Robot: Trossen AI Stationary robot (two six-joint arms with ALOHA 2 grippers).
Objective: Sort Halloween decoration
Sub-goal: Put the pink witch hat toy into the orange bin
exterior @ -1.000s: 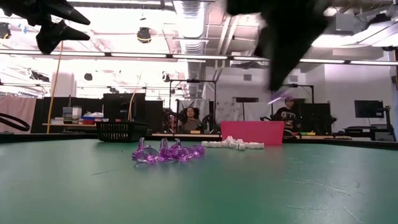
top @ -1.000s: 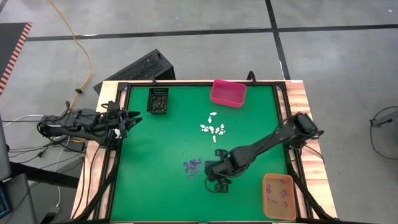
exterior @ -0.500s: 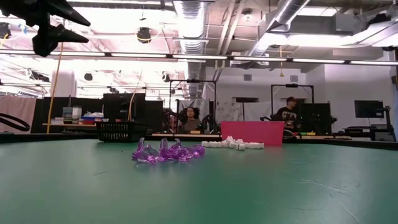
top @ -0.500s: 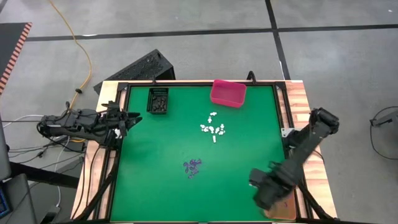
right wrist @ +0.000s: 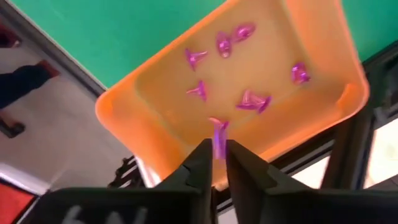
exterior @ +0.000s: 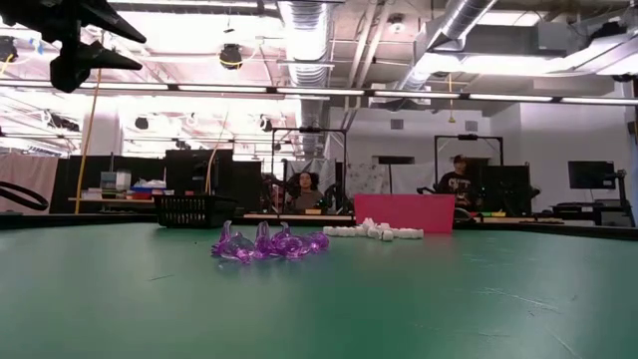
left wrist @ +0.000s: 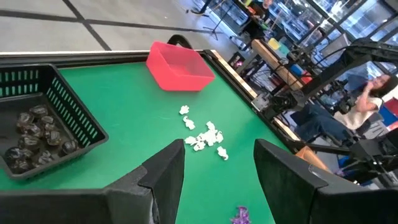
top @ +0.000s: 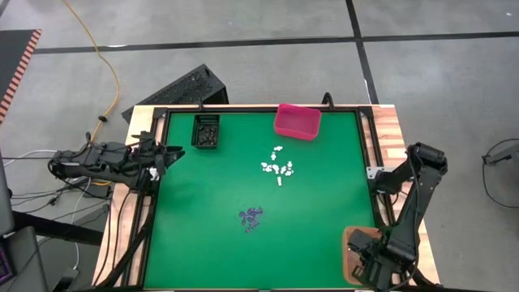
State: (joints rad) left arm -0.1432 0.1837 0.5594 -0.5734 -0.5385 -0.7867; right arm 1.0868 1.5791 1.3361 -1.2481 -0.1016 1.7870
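purple trinket pinched over the orange bin

my right gripper [right wrist: 214, 163] hangs above the orange bin [right wrist: 149, 149] at the table's near right corner, fingers clenched on 1 purple trinket [right wrist: 217, 132]. only my right wrist view shows this grasp: the trinket's long axis runs straight out from my fingertips, its flared end pointing away toward the bin floor. the same view shows 6 purple trinkets [right wrist: 252, 101] lying loose in the bin, pointing every which way. from the high view my right arm [top: 405, 211] covers most of that bin [top: 349, 240], and its contents cannot be made out there.

my left gripper [left wrist: 214, 177] waits at the table's left edge, fingers spread apart and empty. its wrist view looks into the black bin [left wrist: 74, 112], where dark trinkets [left wrist: 34, 134] sit in a heap.

the low view shows the purple pile [exterior: 267, 243] on the green mat [exterior: 399, 299], pieces upright and tilted, with the white pile [exterior: 374, 231] behind it just before the pink bin [exterior: 404, 212].
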